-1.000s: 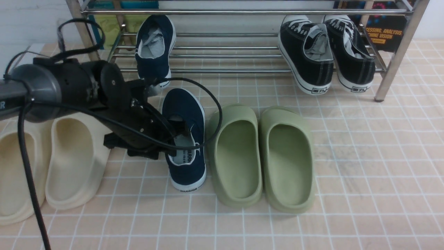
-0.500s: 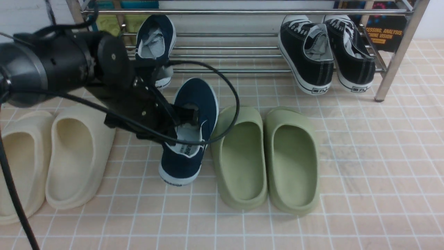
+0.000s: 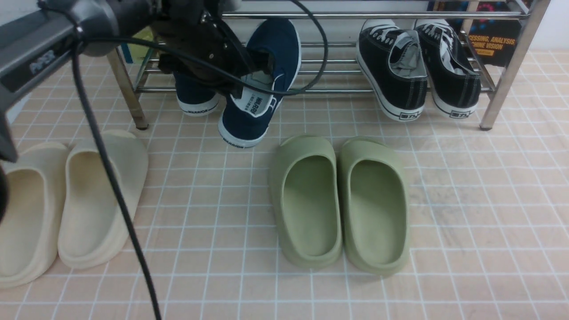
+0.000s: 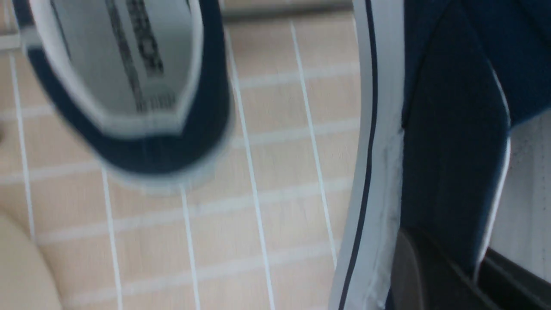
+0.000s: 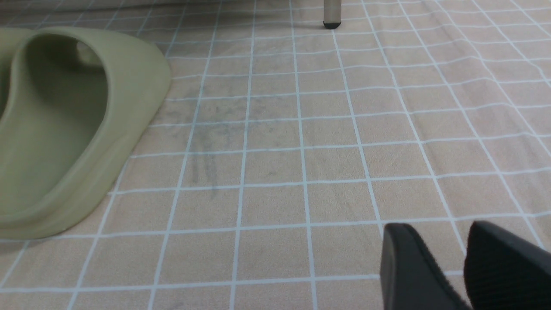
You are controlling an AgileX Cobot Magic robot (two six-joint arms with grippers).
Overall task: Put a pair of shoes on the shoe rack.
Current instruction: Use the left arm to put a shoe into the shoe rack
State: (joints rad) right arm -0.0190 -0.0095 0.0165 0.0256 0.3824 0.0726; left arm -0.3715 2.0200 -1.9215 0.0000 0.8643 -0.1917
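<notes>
Navy blue is the colour of the slip-on shoe that the left claw is holding in the front view. The claw reaches into the shoe's opening and pinches its side. The shoe is tilted. Its toe is up by the bars of the shiny shoe rack and its white heel hangs lower, in front of the rack. The other navy shoe sits on the rack's low shelf, just beside the held one, and the black arm hides most of it. Two black lace-up sneakers sit on the same shelf, far over on the right. Two green clogs lie side by side on the tiled floor in the middle. Two cream clogs lie on the left.

From the left wrist, the held shoe fills one side of the picture. Its white sole edge is very close. One dark pad presses the outside of the shoe's wall, so the left claw is pinching that wall. The heel of the other navy shoe looks blurry. A bit of cream clog shows in a corner.

From the right wrist, the right claw hangs over bare floor tiles. Its two black fingers are spread apart and hold nothing. One green clog lies near. The foot of a rack leg stands farther off.
</notes>
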